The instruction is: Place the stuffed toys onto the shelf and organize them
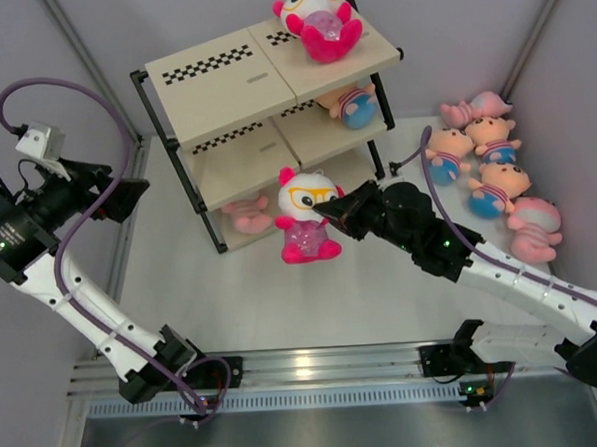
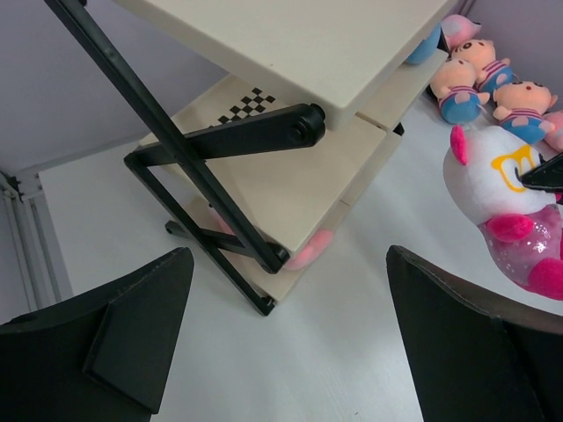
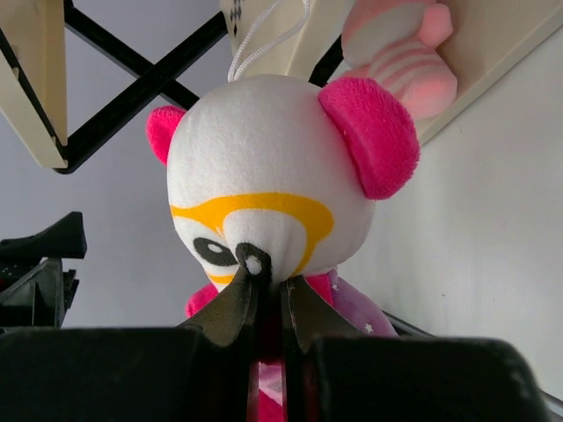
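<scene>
**Right claw (image 3: 266,283) clenched on a white-faced doll (image 3: 264,176)**

I pinch it by the face; its pink body hangs below my fingers. It is just in front of the shelf (image 1: 212,98). My left claw (image 2: 290,308) gapes empty off the shelf's left end. A pale pink doll (image 1: 246,214) lies half hidden on the bottom board, a striped doll (image 1: 350,106) mid-tier, a second glasses doll (image 1: 318,27) on top. Other dolls (image 1: 491,163) heap rightward.

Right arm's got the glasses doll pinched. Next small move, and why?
The right gripper is shut on the glasses doll, low in front of the shelf; its twin lies on the top board. Probably lift it up beside that twin.
</scene>
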Controlling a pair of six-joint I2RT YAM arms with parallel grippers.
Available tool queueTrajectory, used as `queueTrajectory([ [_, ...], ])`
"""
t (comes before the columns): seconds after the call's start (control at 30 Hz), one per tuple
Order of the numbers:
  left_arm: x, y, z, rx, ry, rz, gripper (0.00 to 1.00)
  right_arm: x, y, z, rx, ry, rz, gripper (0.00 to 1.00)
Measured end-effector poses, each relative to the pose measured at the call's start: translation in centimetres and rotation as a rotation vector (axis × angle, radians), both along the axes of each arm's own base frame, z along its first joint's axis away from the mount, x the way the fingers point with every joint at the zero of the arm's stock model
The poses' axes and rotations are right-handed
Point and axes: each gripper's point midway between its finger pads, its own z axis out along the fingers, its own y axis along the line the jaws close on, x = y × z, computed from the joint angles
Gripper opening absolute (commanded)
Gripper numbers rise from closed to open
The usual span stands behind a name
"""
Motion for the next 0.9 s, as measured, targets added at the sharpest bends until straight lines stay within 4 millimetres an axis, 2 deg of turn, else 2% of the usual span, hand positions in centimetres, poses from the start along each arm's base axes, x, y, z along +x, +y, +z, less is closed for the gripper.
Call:
queueTrajectory([
  [0.13, 1.1, -1.0, -1.4, 0.0, 0.069, -0.047, 0.97, 0.0, -0.2, -0.3, -0.023, -0.007, 0.003, 0.0],
  [0.3, 2.6, -2.4, -4.0, 0.026, 0.169, -0.102, 0.97, 0.1, -1.0, 0.6, -0.013, -0.033, -0.016, 0.0],
  [0.37, 2.8, -2.8, -4.7, 0.055, 0.195, -0.106, 0.97, 0.1, -1.2, 0.9, -0.009, -0.041, -0.021, 0.0],
  [0.47, 2.6, -4.6, -5.2, 0.107, 0.21, -0.147, 0.97, 0.1, -1.3, 0.7, -0.016, -0.037, -0.025, 0.0],
  [0.63, 1.4, -7.6, -5.1, 0.168, 0.192, -0.239, 0.96, 0.2, -1.5, 0.2, -0.032, -0.025, -0.033, 0.0],
  [0.8, 0.8, -9.0, -3.2, 0.202, 0.125, -0.284, 0.95, 0.2, -1.7, -0.2, -0.039, -0.005, -0.044, 0.0],
  [0.9, 1.0, -9.8, -2.7, 0.212, 0.109, -0.315, 0.95, 0.3, -1.7, -0.5, -0.05, 0.01, -0.056, 0.0],
])
